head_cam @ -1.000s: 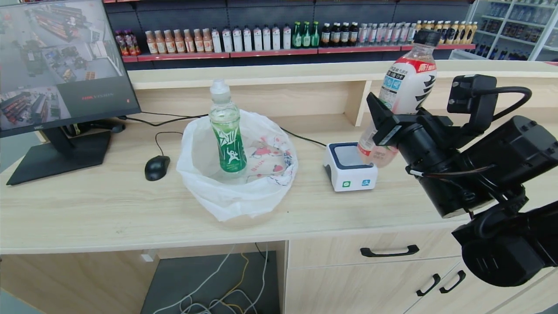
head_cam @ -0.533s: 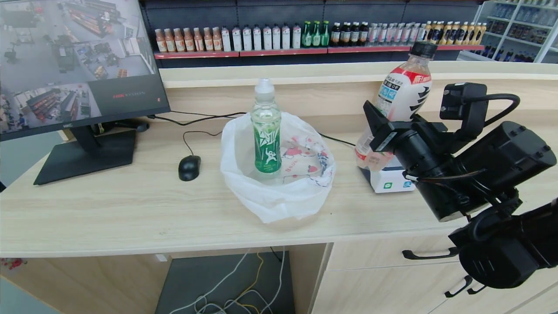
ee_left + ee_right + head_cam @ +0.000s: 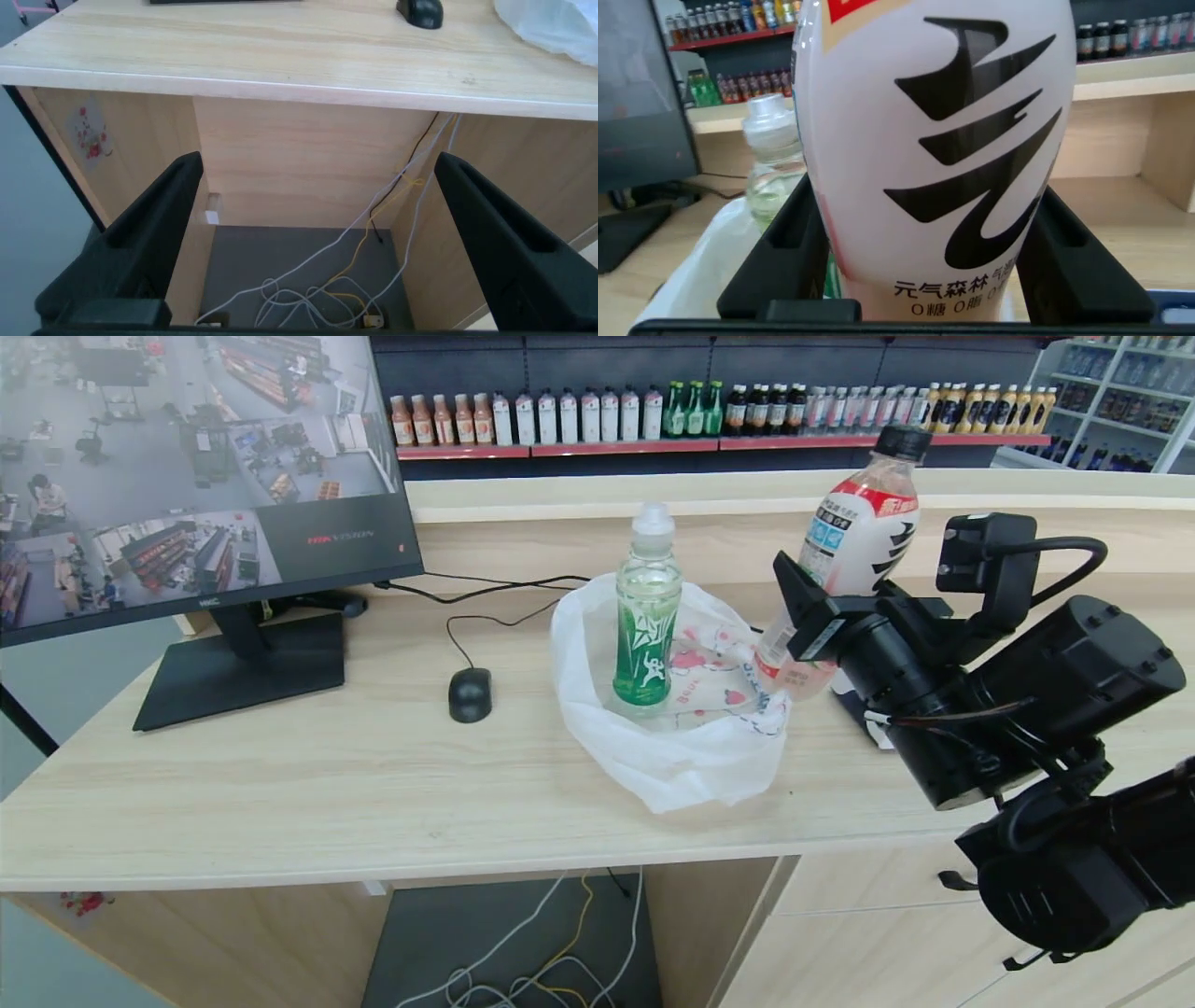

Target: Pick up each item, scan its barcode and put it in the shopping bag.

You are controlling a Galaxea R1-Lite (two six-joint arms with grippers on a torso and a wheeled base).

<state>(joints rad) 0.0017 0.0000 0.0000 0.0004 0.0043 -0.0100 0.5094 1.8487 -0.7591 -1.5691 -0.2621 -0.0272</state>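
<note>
Bottle (image 3: pixel 859 537), clamped tight in the right tool (image 3: pixel 822 616), is now brought up to the shopping bag (image 3: pixel 681 765) rim, so drop-in looks next.

scanner (image 3: pixel 851 706): mostly hidden behind right gripper (image 3: pixel 826 607) | pink bottle (image 3: pixel 934 168): cap cut off in right wrist view | monitor (image 3: pixel 187 476): cut off, upper left
</note>
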